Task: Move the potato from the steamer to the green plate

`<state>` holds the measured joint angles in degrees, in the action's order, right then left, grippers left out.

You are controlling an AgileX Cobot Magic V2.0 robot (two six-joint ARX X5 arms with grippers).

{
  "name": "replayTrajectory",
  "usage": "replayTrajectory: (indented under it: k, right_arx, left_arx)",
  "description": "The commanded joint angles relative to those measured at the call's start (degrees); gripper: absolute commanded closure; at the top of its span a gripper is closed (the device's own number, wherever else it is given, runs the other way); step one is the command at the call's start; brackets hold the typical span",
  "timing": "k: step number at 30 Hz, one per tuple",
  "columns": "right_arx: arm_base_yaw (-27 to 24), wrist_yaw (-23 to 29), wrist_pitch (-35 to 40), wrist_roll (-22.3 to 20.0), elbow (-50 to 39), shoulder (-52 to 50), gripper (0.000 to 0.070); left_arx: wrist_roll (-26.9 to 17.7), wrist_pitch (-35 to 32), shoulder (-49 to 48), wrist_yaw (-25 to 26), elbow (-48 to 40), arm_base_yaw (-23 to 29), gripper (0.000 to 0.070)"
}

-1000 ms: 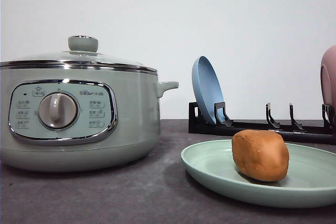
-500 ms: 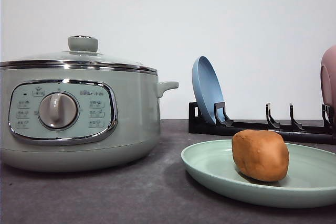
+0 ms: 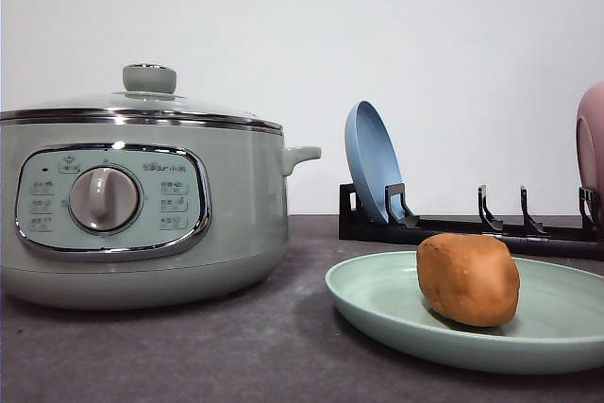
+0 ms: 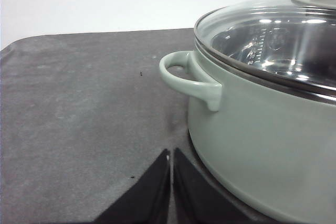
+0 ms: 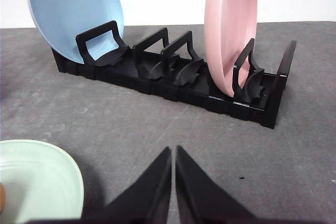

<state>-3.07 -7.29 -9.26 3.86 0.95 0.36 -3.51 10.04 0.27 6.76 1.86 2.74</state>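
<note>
- Potato (image 3: 468,279) sits on the green plate (image 3: 377,299), toward the plate's middle, resting on the plate floor; nothing grips it.
- Green plate lies flat on the dark grey bench (image 3: 236,346), to the right of the steamer (image 3: 142,205) and apart from it.
- Steamer stands on the bench with its glass lid (image 4: 273,40) on, green knob (image 3: 149,78) on top, dial (image 3: 104,199) facing the front camera.
- Left claw (image 4: 171,182): the two black fingers lie together, tips touching, empty, low over the bench just beside the steamer's side handle (image 4: 191,77).
- Right claw (image 5: 173,182): fingers together, empty, over bare bench between the green plate's rim and the black dish rack (image 5: 173,77).
- The rack holds a blue plate (image 5: 73,9) and a pink plate (image 5: 231,24), both upright in separate slots.
</note>
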Motion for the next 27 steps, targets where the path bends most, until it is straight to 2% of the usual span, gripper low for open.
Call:
replayTrajectory:
  k: [1, 27]
  right_arx:
    - [-0.13, -0.01, 0.35, 0.14, -0.28, -0.15, 0.07]
    - [-0.13, -0.01, 0.35, 0.15, -0.28, -0.15, 0.07]
  left_arx:
    - [-0.04, 0.46, -0.11, 0.0, -1.17, 0.09, 0.07]
    - [-0.04, 0.44, -0.11, 0.0, -1.17, 0.09, 0.07]
